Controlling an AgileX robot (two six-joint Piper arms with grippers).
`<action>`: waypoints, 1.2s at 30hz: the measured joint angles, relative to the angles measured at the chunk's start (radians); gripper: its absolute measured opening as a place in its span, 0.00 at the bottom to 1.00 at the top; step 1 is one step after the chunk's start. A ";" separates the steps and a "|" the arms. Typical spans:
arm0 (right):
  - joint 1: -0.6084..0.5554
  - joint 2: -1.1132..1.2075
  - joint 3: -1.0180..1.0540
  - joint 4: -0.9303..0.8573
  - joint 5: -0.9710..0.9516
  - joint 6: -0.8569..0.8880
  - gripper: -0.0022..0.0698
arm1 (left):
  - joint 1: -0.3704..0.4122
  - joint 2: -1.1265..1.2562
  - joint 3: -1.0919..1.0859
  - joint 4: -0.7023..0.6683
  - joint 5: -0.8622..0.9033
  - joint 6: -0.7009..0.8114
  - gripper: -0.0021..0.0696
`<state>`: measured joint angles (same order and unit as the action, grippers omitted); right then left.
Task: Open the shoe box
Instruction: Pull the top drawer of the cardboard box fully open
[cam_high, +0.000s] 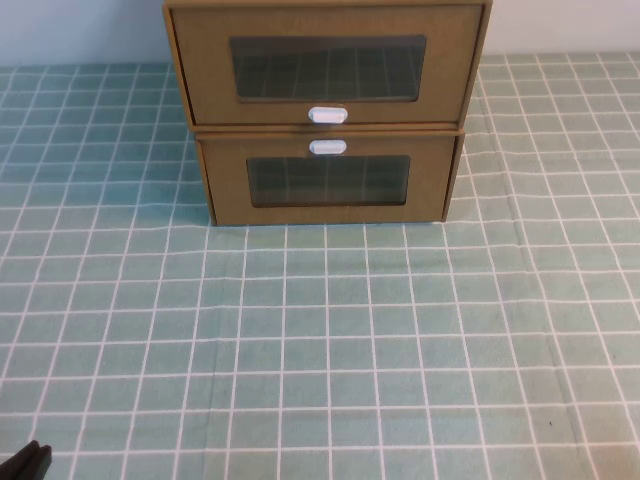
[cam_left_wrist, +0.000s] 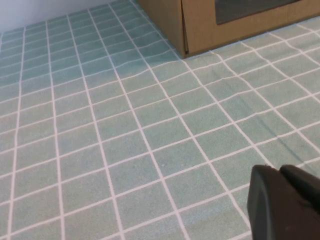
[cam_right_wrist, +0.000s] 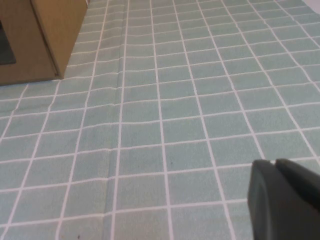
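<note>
Only partly visible: left tool (cam_left_wrist: 280, 172), right tool (cam_right_wrist: 275, 165), both over tablecloth (cam_high: 320, 330).

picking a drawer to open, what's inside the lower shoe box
Through the window of the lower shoe box only faint pale stripes show; the dark pane hides any contents. Left hand and right hand hover over the tablecloth, away from it.

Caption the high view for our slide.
Two stacked shoe boxes, closed; left gripper at near-left corner, right gripper out of view.
</note>
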<state>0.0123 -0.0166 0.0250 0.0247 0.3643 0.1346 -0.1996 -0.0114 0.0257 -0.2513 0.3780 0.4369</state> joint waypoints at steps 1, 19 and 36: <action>0.000 0.000 0.000 0.000 0.000 0.000 0.01 | 0.000 0.000 0.000 -0.004 0.000 0.000 0.02; 0.000 0.000 0.000 -0.047 0.000 0.000 0.01 | 0.000 0.000 0.000 -0.029 0.000 0.000 0.02; 0.000 0.000 0.000 -0.025 -0.039 0.000 0.01 | 0.000 0.000 0.000 -0.029 -0.012 0.000 0.02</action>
<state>0.0123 -0.0166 0.0250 0.0000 0.3251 0.1346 -0.1996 -0.0114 0.0257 -0.2798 0.3660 0.4369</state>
